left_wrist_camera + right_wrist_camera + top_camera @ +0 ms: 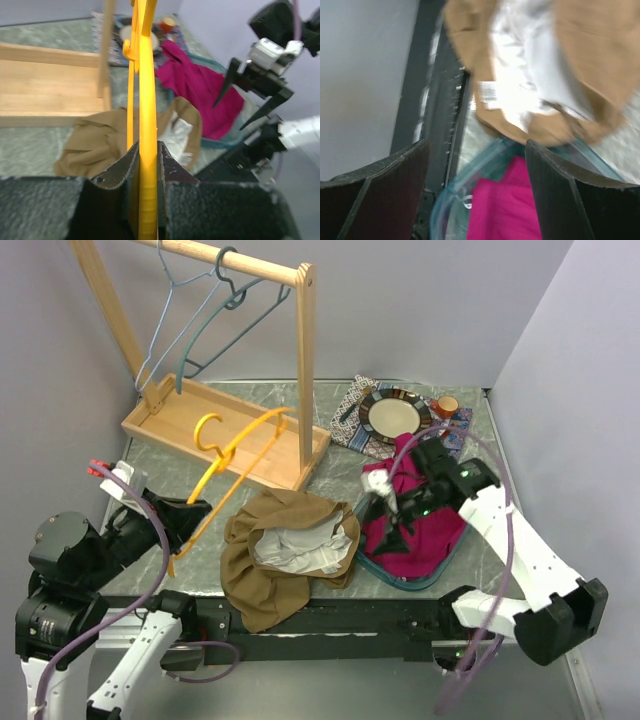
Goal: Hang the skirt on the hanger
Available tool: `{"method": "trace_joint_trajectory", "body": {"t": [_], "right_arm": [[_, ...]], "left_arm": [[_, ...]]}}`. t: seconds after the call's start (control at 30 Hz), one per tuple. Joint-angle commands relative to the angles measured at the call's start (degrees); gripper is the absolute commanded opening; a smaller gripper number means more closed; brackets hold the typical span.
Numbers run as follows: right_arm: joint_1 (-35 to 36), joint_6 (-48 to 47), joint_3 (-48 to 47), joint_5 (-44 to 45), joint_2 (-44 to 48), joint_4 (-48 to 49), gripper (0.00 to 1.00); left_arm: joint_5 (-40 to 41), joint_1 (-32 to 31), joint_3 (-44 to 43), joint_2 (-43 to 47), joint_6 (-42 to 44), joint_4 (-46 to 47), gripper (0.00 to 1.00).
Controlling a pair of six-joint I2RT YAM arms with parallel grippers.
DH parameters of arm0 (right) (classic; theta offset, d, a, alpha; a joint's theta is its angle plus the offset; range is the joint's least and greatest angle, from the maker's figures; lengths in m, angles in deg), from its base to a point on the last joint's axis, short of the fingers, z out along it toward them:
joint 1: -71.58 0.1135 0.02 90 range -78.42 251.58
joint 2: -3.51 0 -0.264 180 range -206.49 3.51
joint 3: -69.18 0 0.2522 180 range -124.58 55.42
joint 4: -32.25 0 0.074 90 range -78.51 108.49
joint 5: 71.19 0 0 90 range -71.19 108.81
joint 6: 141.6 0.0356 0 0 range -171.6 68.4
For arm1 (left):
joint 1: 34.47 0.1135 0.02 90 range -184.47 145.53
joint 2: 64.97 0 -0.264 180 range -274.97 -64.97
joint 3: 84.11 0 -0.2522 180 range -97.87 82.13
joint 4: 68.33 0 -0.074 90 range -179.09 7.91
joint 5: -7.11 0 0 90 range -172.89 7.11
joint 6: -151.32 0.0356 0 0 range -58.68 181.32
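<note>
Gripping yellow hanger [146, 75], left end effector [148, 155] points forward; right end effector [477, 147] gapes beside skirt [590, 45].

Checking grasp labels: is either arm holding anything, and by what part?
Left gripper is shut on the yellow hanger, clamping a bar at the end away from the hook. Right gripper is open, holding nothing.

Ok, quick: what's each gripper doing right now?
Left gripper: closed on the yellow hanger.
Right gripper: open, holding nothing.
</note>
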Motion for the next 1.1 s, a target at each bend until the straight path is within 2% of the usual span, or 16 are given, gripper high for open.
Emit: {"method": "trace_joint_trajectory", "body": {"t": [0.0,0.07,0.23,0.4,0.5,0.73,1.07], "right_arm": [[13.1,6.4,1.3,11.0,5.4,7.3,0.88],[18.5,5.8,1.1,14.9,5.4,9.4,0.89],[23.9,3.2,-1.8,17.9,-0.2,10.6,0.82],[30.6,4.0,-3.9,25.4,-4.9,15.0,0.65],[32.3,4.0,-3.7,32.1,-6.9,18.4,0.60],[33.2,2.2,-2.6,38.9,-8.7,21.1,0.57],[33.6,0.8,-1.9,41.9,-11.8,20.1,0.49]], "left_arm": [[-9.2,-1.1,1.4,1.5,-1.9,2.0,0.01],[-12.3,-1.1,3.2,1.5,-2.9,3.5,0.01],[-14.2,-1.1,8.8,1.0,-6.0,7.3,0.01],[-14.4,-1.1,13.1,1.2,-9.2,11.7,0.01],[-14.6,-1.1,15.2,1.6,-10.3,13.1,0.01],[-14.7,-1.1,17.1,1.8,-10.7,13.5,0.01],[-14.3,-1.1,18.4,2.9,-10.6,13.2,0.01]]}}
